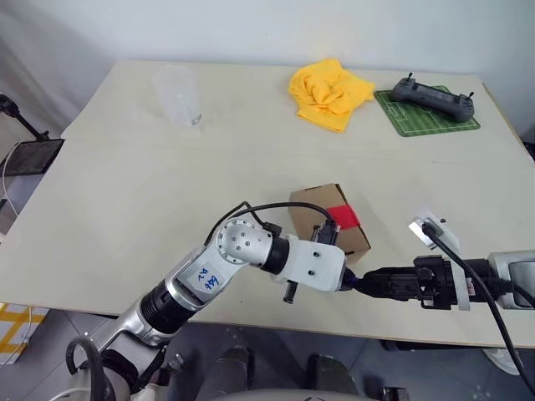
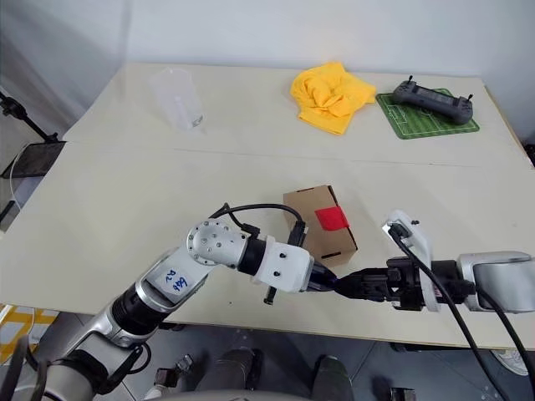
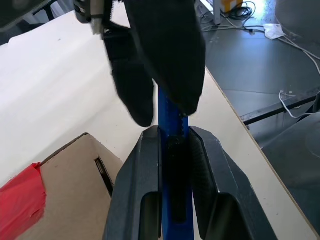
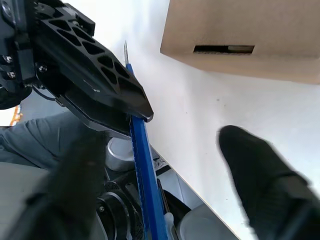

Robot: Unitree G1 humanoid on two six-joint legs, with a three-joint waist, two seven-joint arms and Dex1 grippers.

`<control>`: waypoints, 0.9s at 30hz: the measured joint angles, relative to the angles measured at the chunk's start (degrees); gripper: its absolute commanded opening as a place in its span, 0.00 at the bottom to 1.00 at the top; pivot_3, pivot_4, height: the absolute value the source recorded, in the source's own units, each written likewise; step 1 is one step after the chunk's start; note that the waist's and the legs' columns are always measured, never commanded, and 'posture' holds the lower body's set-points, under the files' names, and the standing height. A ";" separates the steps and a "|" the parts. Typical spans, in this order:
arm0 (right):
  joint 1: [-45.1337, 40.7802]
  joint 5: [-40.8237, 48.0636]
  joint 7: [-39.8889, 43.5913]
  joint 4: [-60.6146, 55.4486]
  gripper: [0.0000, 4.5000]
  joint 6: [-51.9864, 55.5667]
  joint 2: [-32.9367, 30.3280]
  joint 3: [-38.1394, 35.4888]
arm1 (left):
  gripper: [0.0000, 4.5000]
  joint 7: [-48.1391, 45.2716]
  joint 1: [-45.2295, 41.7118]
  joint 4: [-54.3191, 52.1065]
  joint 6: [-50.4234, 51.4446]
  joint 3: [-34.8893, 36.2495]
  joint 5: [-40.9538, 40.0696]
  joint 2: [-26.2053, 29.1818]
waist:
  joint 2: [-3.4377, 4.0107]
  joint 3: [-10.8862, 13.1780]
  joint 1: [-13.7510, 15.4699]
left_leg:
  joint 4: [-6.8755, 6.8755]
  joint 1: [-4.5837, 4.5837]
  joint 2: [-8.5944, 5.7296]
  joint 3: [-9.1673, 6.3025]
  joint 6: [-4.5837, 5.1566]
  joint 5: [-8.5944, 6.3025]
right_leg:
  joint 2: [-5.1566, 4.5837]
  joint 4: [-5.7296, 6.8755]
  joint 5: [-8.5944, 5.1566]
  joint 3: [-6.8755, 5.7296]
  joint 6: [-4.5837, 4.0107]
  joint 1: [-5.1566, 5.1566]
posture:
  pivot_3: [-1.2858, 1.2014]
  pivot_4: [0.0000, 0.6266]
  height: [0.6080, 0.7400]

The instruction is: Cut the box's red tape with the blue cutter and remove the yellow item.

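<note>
Your left claw is clamped on the blue cutter at the surface's near edge; your right claw straddles it, fingers spread. Just beyond sits the box with its red tape. Farther back you have a clear cup, yellow cloth and a controller on a green mat, against a white wall.

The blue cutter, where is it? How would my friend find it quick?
Look at the near edge of the pale table, just in front of the brown box with the red tape. There the two black tools meet, and the left tool is shut on the blue cutter. It is the only slim blue stick there.
</note>
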 measured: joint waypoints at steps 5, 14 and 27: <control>-0.23 0.00 -0.65 0.99 0.57 0.10 1.14 0.01 | 0.09 -0.07 -0.02 0.02 0.00 0.00 0.07 -0.01 | 0.00 0.00 0.01 | 0.02 0.00 0.00 -0.01 0.00 0.00 | 0.00 0.03 0.00 0.00 0.00 0.00 | 0.52 0.24 1.00; -0.58 0.37 -1.34 1.45 0.22 0.94 1.39 0.09 | 0.09 0.00 -0.02 2.26 0.03 -0.02 0.52 -0.11 | 0.00 0.00 -0.01 | 0.04 0.00 -0.01 -0.01 0.00 0.00 | 0.00 0.06 0.00 0.00 0.00 0.00 | 0.52 0.24 1.00; -1.83 1.28 -1.68 2.03 0.03 1.39 3.21 0.67 | 0.09 0.03 -0.02 2.56 0.56 -0.24 2.03 -0.38 | 0.00 0.00 -0.02 | 0.08 0.00 -0.01 -0.02 0.00 0.00 | 0.00 0.10 0.00 0.00 0.01 0.00 | 0.52 0.24 1.00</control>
